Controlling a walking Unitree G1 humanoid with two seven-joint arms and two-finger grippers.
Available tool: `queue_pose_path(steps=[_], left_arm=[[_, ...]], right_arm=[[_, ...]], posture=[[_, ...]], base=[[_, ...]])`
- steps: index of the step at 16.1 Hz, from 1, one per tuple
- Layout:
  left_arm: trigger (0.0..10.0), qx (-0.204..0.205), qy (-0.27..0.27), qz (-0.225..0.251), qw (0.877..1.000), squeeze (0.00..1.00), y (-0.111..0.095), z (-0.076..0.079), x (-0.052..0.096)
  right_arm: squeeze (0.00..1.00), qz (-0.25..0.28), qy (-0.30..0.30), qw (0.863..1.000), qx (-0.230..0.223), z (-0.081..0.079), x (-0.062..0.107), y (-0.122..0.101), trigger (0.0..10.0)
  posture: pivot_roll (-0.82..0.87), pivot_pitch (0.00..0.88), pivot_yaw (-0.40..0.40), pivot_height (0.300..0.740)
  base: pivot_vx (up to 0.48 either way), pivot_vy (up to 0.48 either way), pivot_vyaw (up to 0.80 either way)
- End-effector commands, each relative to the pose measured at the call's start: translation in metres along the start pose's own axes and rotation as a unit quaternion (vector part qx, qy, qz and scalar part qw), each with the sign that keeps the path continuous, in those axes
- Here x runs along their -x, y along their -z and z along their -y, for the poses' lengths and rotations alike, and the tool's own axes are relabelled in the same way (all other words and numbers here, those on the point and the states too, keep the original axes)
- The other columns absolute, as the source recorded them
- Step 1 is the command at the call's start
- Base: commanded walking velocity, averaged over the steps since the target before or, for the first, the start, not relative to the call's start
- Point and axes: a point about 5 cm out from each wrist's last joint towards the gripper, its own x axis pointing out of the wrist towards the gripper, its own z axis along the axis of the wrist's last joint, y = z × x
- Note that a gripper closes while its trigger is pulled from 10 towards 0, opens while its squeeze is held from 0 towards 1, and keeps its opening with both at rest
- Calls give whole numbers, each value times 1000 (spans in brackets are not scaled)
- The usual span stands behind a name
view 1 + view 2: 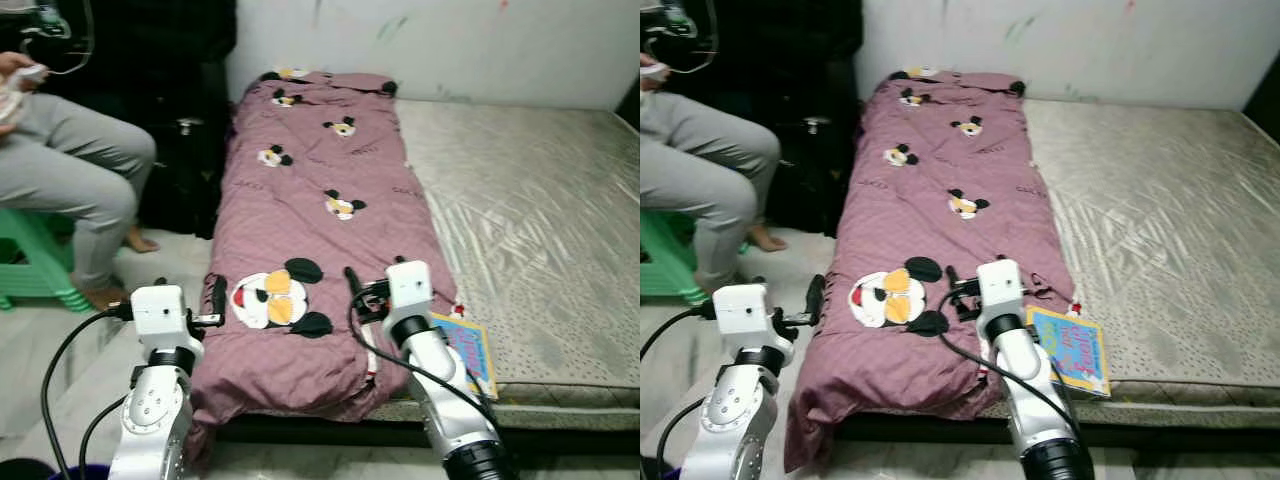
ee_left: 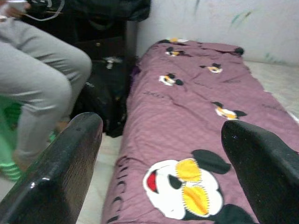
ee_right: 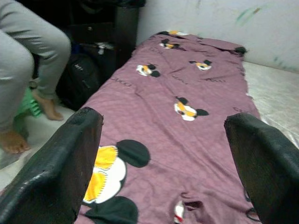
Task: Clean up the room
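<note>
Tidying barely begun: quilt unfolded, book loose on the mattress.

My left gripper [image 1: 214,303] and right gripper [image 1: 356,290], both spread and empty, hover at lower centre over the mauve cartoon-mouse quilt [image 1: 318,215]; the picture book [image 1: 466,347] lies lower right on the bare mattress [image 1: 530,210].

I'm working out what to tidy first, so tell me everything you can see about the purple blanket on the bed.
The purple blanket is soft, quilted-looking fabric printed with black, white and yellow cartoon mouse heads, one large near the foot. It lies spread lengthwise over the left part of the mattress, slightly wrinkled, its near end drooping over the edge. A colourful book lies beside its right corner.
</note>
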Motion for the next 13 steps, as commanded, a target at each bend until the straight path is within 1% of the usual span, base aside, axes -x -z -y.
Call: queue_pose_path(steps=[1,3,13], left_arm=[[10000,-6,0,-5,1000,0,1,0,1],[10000,-6,1,-5,1000,0,1,0,0],[10000,-2,2,-3,1000,0,1,1,-1]], right_arm=[[0,4,3,1000,1,4,-1,-3,10000],[0,4,3,1000,2,4,-2,-3,10000],[0,2,3,1000,4,5,-2,-3,10000]], posture=[[56,66,-37,740],[51,64,-36,740],[48,62,-36,740]], base=[[0,0,0],[0,0,0],[0,-311,0]])
